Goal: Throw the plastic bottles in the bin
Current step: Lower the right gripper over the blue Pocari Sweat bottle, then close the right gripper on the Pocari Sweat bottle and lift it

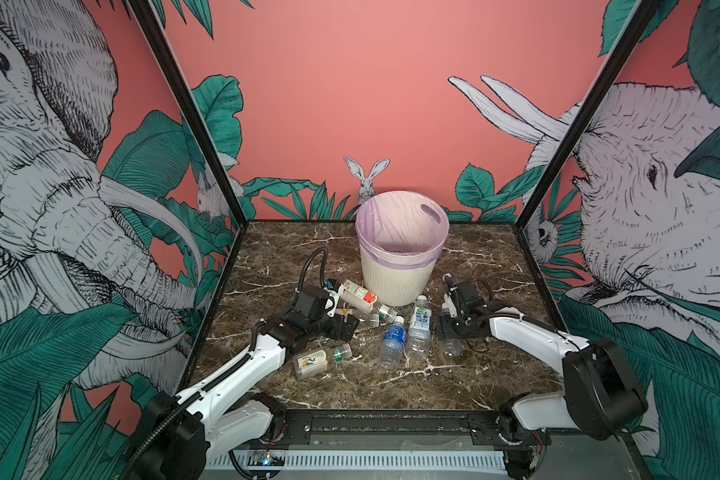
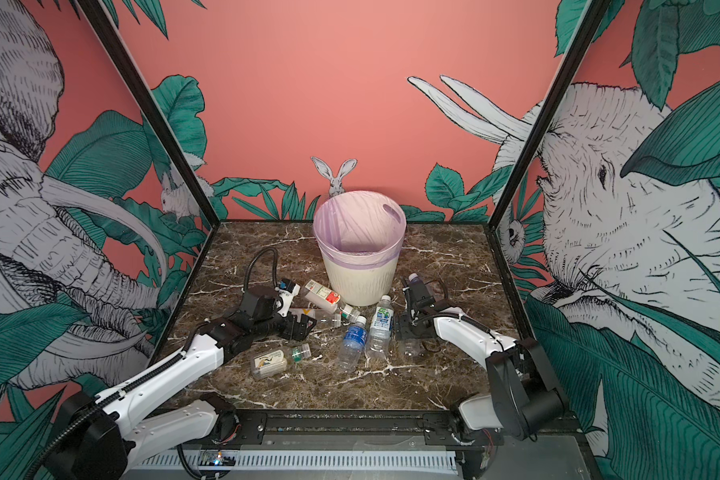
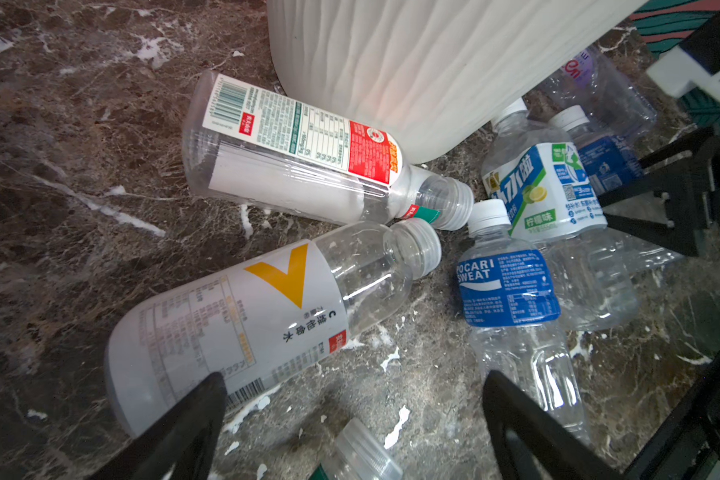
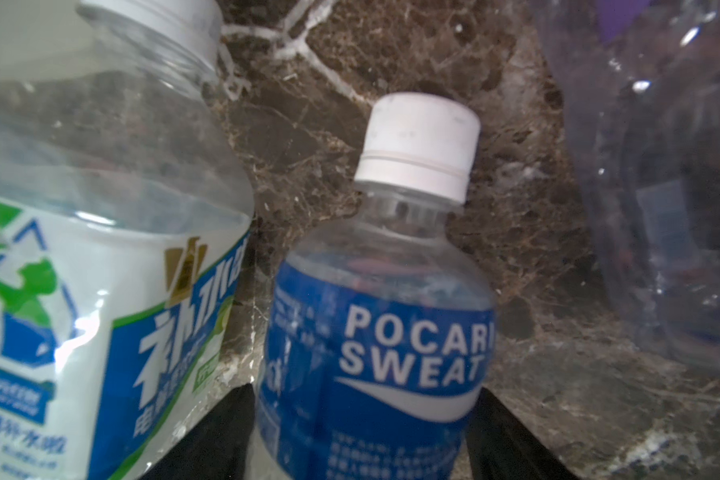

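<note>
The cream ribbed bin (image 1: 391, 282) with its lilac bag stands at the back middle. In front of it lie several plastic bottles: a red-white one (image 1: 360, 296), a yellow-marked one (image 3: 246, 316), a blue Pocari one (image 1: 393, 338) and a green-white one (image 1: 420, 324). My left gripper (image 3: 350, 415) hangs open well above the table. One of its fingers is beside the yellow-marked bottle, and nothing is between them. My right gripper (image 4: 364, 411) is closing on a second blue Pocari bottle (image 4: 383, 332) lying on the table, with a finger on each side.
A clear bottle (image 1: 310, 363) with a green band at its neck lies near the left arm. A clear purple-labelled bottle (image 4: 661, 208) lies close beside the right gripper. Black frame posts and printed walls enclose the marble table (image 1: 474, 374).
</note>
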